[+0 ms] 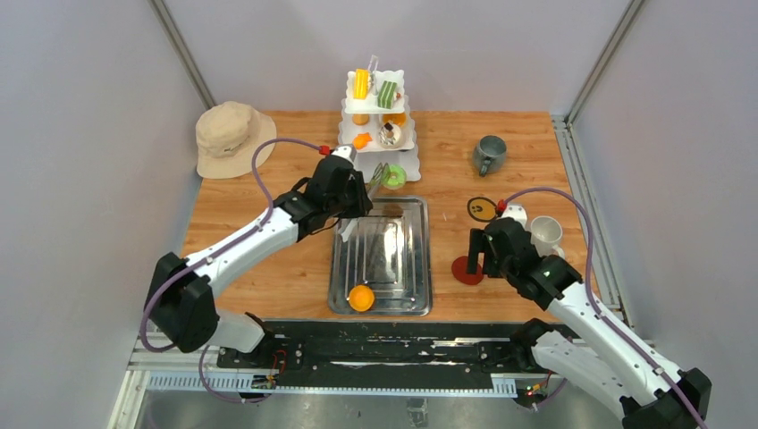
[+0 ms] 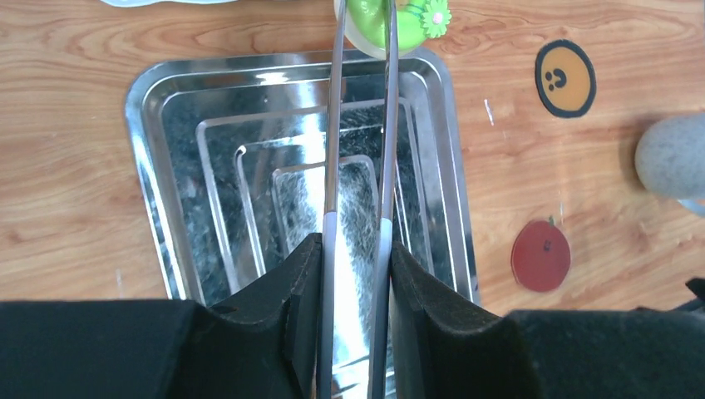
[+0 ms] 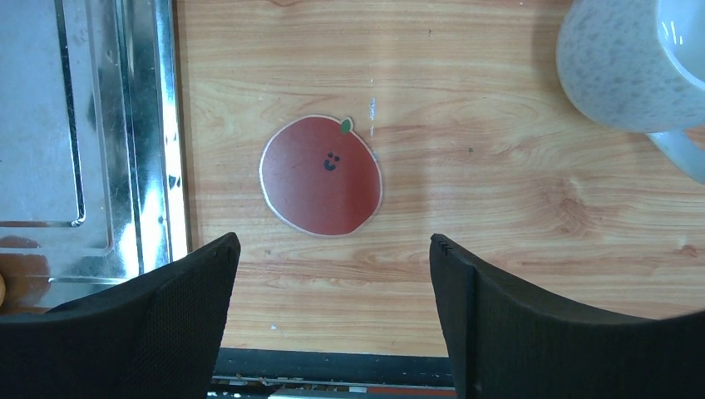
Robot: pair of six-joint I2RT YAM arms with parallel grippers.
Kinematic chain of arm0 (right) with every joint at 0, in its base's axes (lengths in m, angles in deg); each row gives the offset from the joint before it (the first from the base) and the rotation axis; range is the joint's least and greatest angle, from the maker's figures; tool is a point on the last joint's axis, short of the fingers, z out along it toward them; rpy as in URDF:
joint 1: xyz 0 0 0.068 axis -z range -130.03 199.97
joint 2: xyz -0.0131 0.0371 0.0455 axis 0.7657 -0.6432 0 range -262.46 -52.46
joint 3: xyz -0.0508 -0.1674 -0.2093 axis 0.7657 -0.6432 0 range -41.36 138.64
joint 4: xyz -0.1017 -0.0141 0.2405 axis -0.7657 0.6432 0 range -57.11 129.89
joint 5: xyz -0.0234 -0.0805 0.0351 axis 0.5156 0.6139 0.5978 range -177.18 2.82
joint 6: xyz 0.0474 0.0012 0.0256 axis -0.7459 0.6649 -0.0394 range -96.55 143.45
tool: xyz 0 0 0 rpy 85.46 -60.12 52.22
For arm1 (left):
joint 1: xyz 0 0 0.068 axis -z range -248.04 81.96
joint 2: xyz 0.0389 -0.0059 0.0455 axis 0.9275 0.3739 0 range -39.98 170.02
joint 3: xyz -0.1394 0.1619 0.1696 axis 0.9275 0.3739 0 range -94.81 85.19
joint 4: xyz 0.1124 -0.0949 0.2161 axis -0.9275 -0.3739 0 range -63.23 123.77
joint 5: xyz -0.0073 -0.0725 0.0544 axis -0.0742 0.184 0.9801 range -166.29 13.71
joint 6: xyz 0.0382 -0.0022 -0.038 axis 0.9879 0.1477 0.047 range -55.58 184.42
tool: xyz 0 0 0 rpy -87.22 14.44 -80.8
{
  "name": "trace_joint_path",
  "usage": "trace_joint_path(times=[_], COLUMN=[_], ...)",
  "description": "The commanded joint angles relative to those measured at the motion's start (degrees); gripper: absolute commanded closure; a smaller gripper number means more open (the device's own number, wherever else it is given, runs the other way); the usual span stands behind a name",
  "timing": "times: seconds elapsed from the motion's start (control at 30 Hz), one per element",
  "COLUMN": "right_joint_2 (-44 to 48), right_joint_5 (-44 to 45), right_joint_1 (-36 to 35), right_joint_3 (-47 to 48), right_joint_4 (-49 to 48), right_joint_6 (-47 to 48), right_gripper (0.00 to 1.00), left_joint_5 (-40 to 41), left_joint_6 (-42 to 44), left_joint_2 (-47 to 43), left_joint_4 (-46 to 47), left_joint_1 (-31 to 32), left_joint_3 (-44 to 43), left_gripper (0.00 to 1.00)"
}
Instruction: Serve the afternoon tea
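Note:
My left gripper [image 1: 357, 195] is shut on a pair of steel tongs [image 2: 332, 150], above the far end of the steel tray [image 2: 208, 166]. The tong tips are closed around a green donut [image 2: 409, 21] with a green flower, just past the tray's far rim and next to the white tiered stand [image 1: 380, 147]. The stand holds orange, green and dark pastries. One orange pastry [image 1: 361, 298] lies at the tray's near end. My right gripper [image 3: 332, 249] is open and empty over the wood, just short of a red apple coaster [image 3: 321, 175]. A white mug [image 3: 623, 66] stands to its right. A grey mug [image 1: 490, 154] stands far right.
A beige bucket hat [image 1: 230, 136] lies at the far left. An orange smiley coaster [image 2: 565, 78] lies between the tray and the mugs. The table's near edge, with a black rail, is right under my right gripper.

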Motion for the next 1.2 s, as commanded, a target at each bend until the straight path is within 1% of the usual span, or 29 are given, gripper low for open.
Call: trace_joint_path(times=[0.0,0.2,0.33,0.47,0.57,0.7,0.73,0.83,0.97,1.07,1.17], right_joint_2=[1.4,2.3,2.1,2.2,2.2,2.3,2.4,2.4,2.0,1.6,1.5], right_joint_5=[2.0,2.1,2.2,2.1,2.0,2.1,2.0,2.0,2.0,1.9,1.6], right_joint_1=[-0.4,-0.4,-0.4,-0.4,-0.4,-0.4,-0.4,-0.5,-0.4,-0.4,-0.4], right_joint_3=[1.1,1.2,1.3,1.3,1.2,1.5,1.4,1.4,1.4,1.4,1.3], right_joint_4=[2.8,3.6,3.9,4.0,4.4,5.0,5.0,5.0,4.9,4.8,4.7], right_joint_6=[-0.5,-0.9,-1.1,-1.3,-1.5,-1.6,-1.7,-1.7,-1.8,-1.7,-1.7], right_gripper=[0.17,0.17,0.17,0.17,0.17,0.17,0.17,0.17,0.17,0.17,0.17], left_joint_5=[1.9,2.9,5.1,6.8,6.8,7.3,7.7,8.1,8.0,7.3,6.5], left_joint_6=[-3.6,-4.9,-6.0,-8.6,-11.0,-12.2,-12.3,-12.2,-12.0,-11.7,-11.4], left_joint_2=[4.3,8.3,11.0,14.6,17.5,20.6,21.1,21.8,21.6,21.0,20.1], left_joint_4=[8.1,12.5,14.7,18.7,23.9,26.6,26.7,25.5,23.8,23.5,23.0], left_joint_1=[-0.2,-0.8,-1.2,-1.4,-1.4,-1.4,-1.4,-1.4,-1.4,-1.4,-1.4], left_joint_3=[-3.6,-3.9,-4.1,-3.6,-2.6,-2.8,-2.9,-3.5,-4.1,-4.0,-3.8], left_gripper=[1.0,1.0,1.0,1.0,1.0,1.0,0.98,0.8,0.65,0.59,0.58])
